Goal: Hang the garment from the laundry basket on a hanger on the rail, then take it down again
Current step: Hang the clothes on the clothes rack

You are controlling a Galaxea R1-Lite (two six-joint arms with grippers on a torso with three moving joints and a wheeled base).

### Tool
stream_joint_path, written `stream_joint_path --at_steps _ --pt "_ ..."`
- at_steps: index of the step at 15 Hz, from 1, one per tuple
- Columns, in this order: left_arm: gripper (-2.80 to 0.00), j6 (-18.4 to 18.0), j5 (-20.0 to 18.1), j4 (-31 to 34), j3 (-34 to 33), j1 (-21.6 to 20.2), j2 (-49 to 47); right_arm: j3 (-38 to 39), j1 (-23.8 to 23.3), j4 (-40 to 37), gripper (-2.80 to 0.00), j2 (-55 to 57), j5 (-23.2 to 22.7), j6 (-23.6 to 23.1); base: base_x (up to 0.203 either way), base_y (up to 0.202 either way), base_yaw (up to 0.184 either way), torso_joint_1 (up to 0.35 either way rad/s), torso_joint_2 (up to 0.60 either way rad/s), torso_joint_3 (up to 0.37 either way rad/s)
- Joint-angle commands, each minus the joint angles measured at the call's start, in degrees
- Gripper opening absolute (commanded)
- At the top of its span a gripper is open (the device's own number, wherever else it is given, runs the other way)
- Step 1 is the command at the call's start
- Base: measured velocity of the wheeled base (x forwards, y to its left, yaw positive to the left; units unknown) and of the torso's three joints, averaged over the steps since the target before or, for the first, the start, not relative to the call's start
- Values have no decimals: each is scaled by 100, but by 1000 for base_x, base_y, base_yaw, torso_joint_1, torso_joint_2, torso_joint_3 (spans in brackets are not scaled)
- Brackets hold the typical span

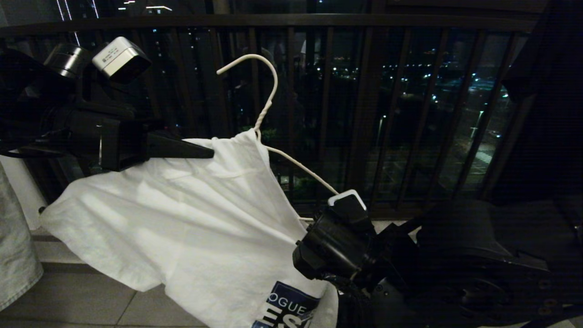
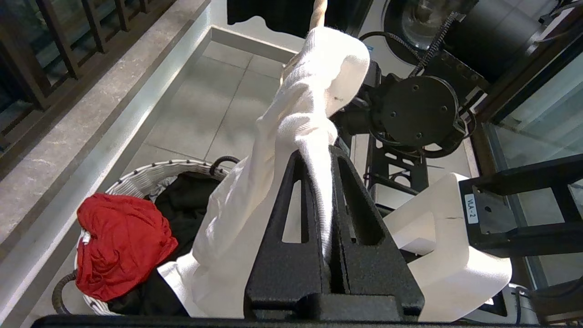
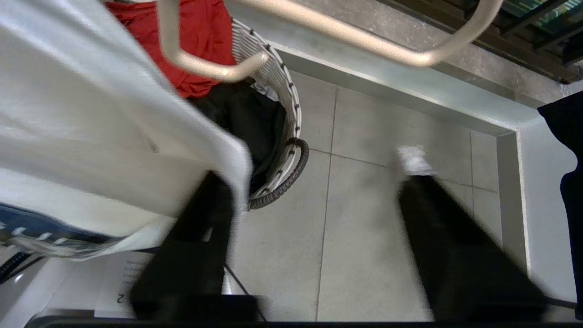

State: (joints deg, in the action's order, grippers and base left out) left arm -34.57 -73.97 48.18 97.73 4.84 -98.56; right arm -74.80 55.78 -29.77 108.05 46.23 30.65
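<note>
left tool [image 2: 319, 205] pinches garment [image 1: 182, 218] edge; laundry basket beneath.

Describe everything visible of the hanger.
The hanger is thin white wire with a curved hook on top and a twisted neck. It is held in mid-air before the dark railing, tilted, on no rail. Its neck pokes through the collar of the T-shirt, which hides one shoulder; the other shoulder runs bare down to the right gripper. The left gripper is shut on the T-shirt by the collar.
</note>
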Motion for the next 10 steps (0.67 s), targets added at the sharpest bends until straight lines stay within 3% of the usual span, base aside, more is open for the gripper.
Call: stream_joint_path --at_steps 1,10 --pt "-280 -24 -38 25 0 -1 5 -7 -79 -14 -280 6 27 -5 0 0 0 0 0 0" --pt "-280 -15 -141 25 -35 -45 83 -78 -402 676 -280 301 -89 -191 0 0 0 0 0 0"
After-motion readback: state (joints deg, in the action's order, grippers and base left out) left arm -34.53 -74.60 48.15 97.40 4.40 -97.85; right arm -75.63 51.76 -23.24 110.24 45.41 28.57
